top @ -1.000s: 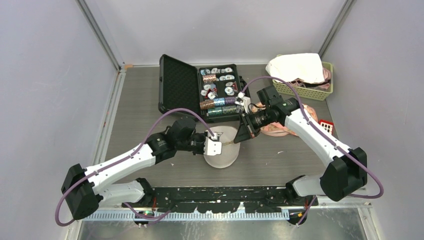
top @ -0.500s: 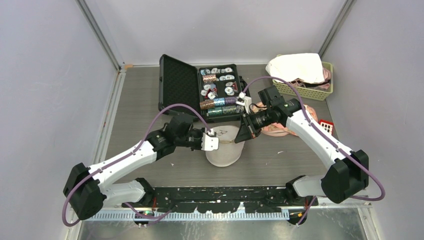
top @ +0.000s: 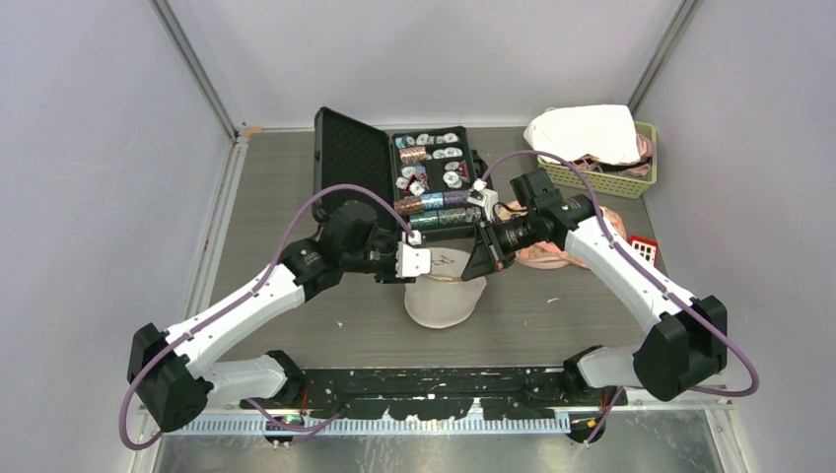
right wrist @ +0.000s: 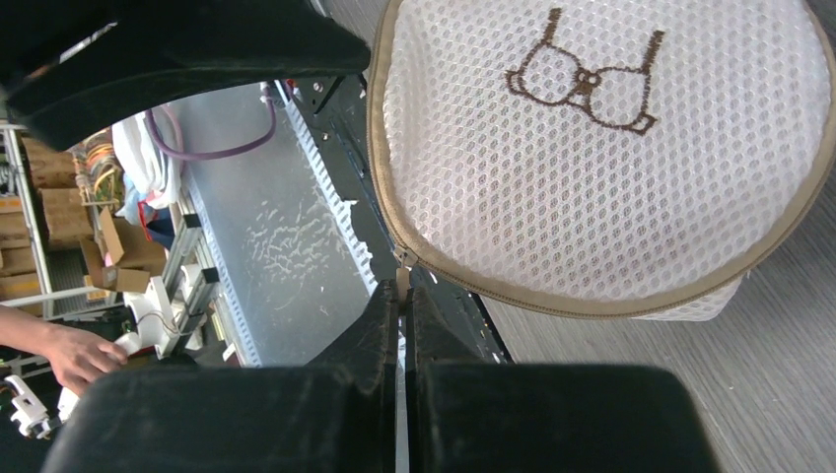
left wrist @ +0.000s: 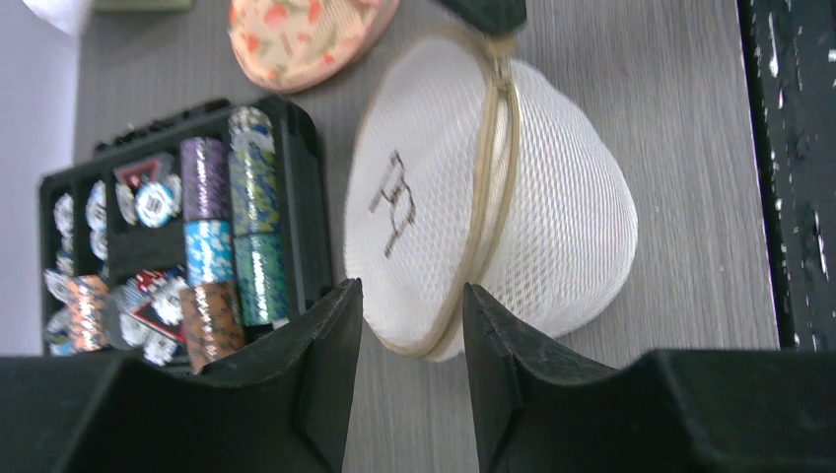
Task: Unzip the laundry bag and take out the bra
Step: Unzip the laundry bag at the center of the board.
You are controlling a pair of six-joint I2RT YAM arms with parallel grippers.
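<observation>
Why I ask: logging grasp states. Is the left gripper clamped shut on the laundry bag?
No; the left gripper is plainly open, with the rim of the laundry bag showing in its gap.

The mesh of the laundry bag point(right wrist: 601, 148) is too dense to show what lies inside, and the bra cannot be made out in any view. At the bag's rim the zipper pull point(right wrist: 402, 284) disappears between the pressed-together fingers of the right pincer point(right wrist: 402, 307), with only its top showing. From above, both pincers cover the bag's left and right sides. Whether the spread left pincer point(left wrist: 411, 296) touches the bag's rim is unclear. Beyond the bag, a peach floral pad point(left wrist: 296, 39) is cropped by the picture's top edge.
</observation>
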